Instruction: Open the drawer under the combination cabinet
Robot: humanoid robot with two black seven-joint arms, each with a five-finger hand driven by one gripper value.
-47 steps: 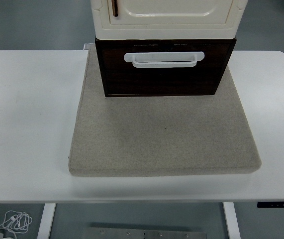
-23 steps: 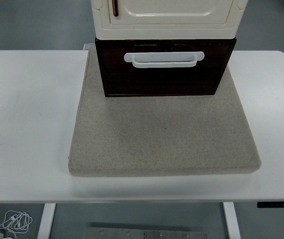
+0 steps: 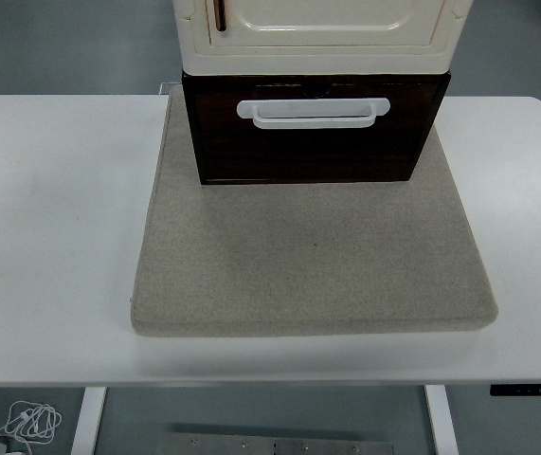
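A cream combination cabinet (image 3: pixel 317 33) stands at the back middle of the table on a grey felt mat (image 3: pixel 313 256). Under it is a dark brown drawer (image 3: pixel 313 147), shut flush with the cabinet's base. The drawer has a white bar handle (image 3: pixel 313 111) across its upper front. The cabinet's door above has a small brown handle (image 3: pixel 219 14) at its left. Neither of my hands is in view.
The white table (image 3: pixel 52 237) spreads to both sides of the mat. A white cable (image 3: pixel 28 422) lies on the floor at the lower left, beside the table leg.
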